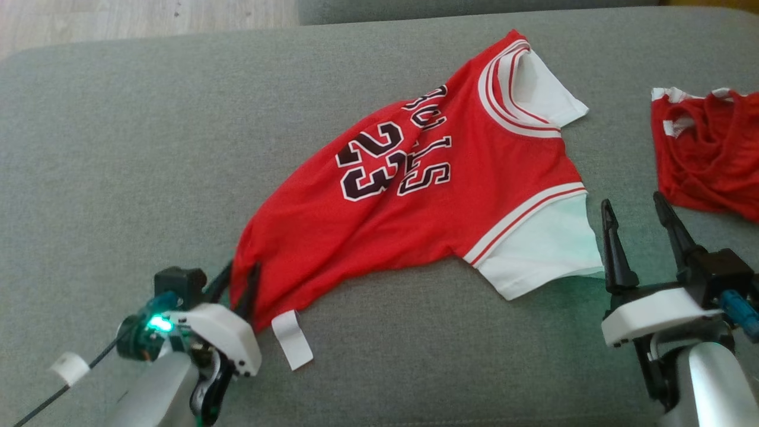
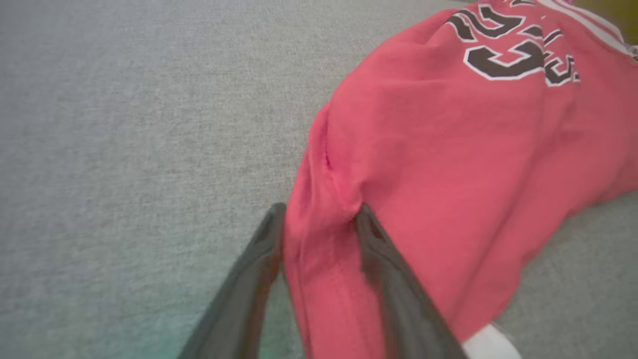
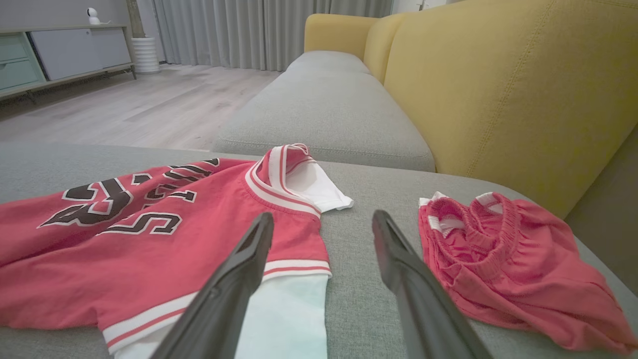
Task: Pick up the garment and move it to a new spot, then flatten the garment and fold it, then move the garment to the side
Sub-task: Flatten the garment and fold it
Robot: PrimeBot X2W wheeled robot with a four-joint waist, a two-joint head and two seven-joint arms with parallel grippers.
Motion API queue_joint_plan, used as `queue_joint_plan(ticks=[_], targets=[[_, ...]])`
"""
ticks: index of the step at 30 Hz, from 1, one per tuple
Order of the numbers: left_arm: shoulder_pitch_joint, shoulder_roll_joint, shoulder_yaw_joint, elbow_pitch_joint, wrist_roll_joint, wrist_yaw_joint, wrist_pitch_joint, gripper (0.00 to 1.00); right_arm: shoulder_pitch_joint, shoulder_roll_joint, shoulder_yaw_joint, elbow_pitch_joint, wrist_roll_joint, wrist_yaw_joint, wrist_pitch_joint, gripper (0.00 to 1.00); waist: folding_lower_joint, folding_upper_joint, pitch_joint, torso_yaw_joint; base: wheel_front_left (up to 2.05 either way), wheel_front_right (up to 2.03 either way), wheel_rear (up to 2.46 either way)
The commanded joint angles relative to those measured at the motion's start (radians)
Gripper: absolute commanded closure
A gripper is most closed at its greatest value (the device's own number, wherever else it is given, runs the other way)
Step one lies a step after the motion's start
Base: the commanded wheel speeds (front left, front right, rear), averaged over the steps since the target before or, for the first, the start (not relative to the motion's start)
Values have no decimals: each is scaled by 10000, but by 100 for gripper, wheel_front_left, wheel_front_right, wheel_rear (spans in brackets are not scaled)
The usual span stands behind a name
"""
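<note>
Left gripper [image 1: 240,279] is closing on the garment [image 1: 450,178] at its hem corner; the jersey spreads away across the grey cushion [image 1: 118,148]. Right gripper [image 1: 632,201], fingers apart, hovers beside the white sleeve. Beyond it are red shorts [image 1: 711,160], cut off at the edge, a yellow sofa back [image 3: 498,89] and a wooden floor [image 3: 124,109]. The creased chest letters are partly unreadable.

You have soft, even daylight in all three views, and the shadows are only faint. The lamp [image 1: 159,323] on the left gripper [image 1: 242,276] throws a green glow on the grey cushion [image 1: 118,178] (a paler green lies beside the right gripper [image 1: 632,201] too). In the left wrist view the fingers [image 2: 249,279] are blurred and the garment [image 2: 448,174] looks washed to pink.
</note>
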Motion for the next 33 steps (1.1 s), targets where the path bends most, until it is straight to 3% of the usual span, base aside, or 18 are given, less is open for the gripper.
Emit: queue_joint_plan(ticks=[1, 2, 3, 20, 21, 22, 29, 33], targets=[[-553, 83, 238, -97, -97, -123, -122, 82, -368, -127, 232, -402, 97, -7, -9, 0, -2, -1, 42, -36, 0, 0, 0], [-613, 65, 233, -70, -89, -158, -212, 99, -363, -126, 235, -408, 100, -7, -22, 0, -2, -1, 62, -50, 0, 0, 0], [-676, 60, 243, -44, -70, -165, -323, 100, -365, -125, 233, -412, 101, -7, -35, 0, -2, -1, 83, -63, 0, 0, 0], [-2242, 311, 556, 708, 315, 54, -1523, 100, -796, 32, 282, -248, 116, -7, -245, 0, -2, -1, 620, -305, 0, 0, 0], [-2269, 293, 587, 783, 306, 77, -1611, 54, -820, 47, 276, -213, 137, -7, -282, 0, -2, -1, 595, -318, 0, 0, 0], [-2267, 264, 625, 841, 281, 96, -1702, 0, -833, 61, 262, -181, 150, -7, -335, 0, -2, -1, 559, -322, 0, 0, 0], [-1555, 146, 828, 691, 266, 272, -2216, 0, -583, 132, 11, -25, 192, -7, -624, 0, -2, -1, 21, -142, 0, 0, 0], [-504, 171, 1136, -205, 303, 492, -2323, 0, -268, 149, -8, 45, 372, -7, -747, 0, -2, -1, -526, 124, 0, 0, 0]])
